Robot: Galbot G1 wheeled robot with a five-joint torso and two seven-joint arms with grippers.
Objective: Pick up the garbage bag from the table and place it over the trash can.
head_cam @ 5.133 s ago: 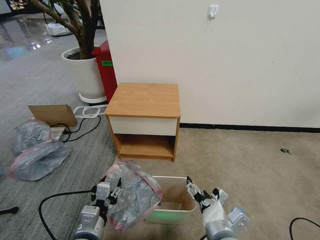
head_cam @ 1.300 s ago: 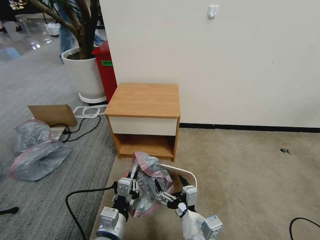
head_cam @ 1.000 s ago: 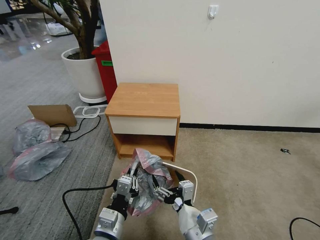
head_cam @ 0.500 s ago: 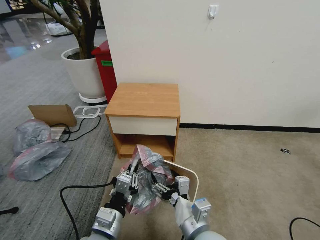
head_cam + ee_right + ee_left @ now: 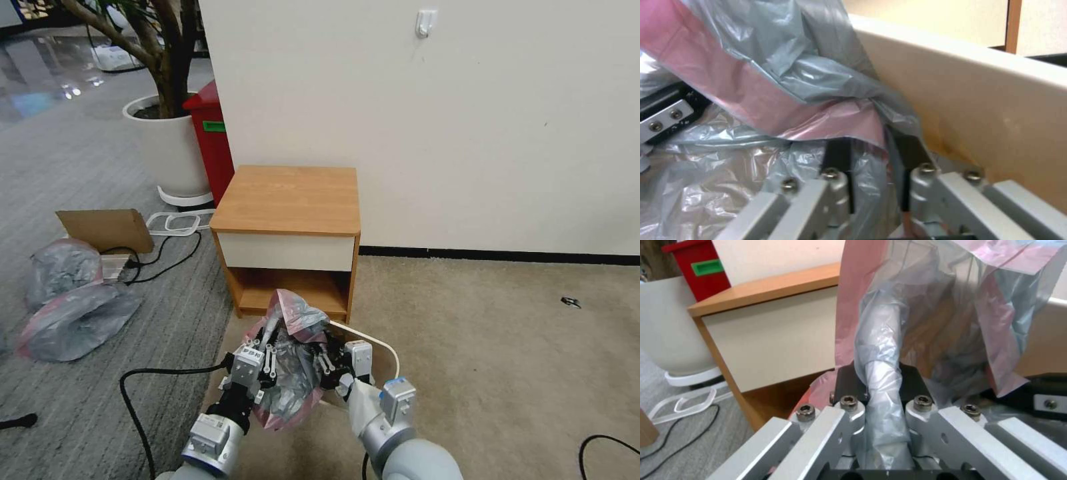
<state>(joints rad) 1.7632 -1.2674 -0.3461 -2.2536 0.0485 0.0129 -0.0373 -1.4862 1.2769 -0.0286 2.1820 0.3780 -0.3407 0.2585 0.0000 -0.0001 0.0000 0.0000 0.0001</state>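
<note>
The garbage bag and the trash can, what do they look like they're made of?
The garbage bag looks like thin plastic film: translucent grey, pink-banded, crinkled and glossy where the left gripper pinches it. The trash can appears to be rigid moulded plastic: smooth cream wall with a matte sheen.
</note>
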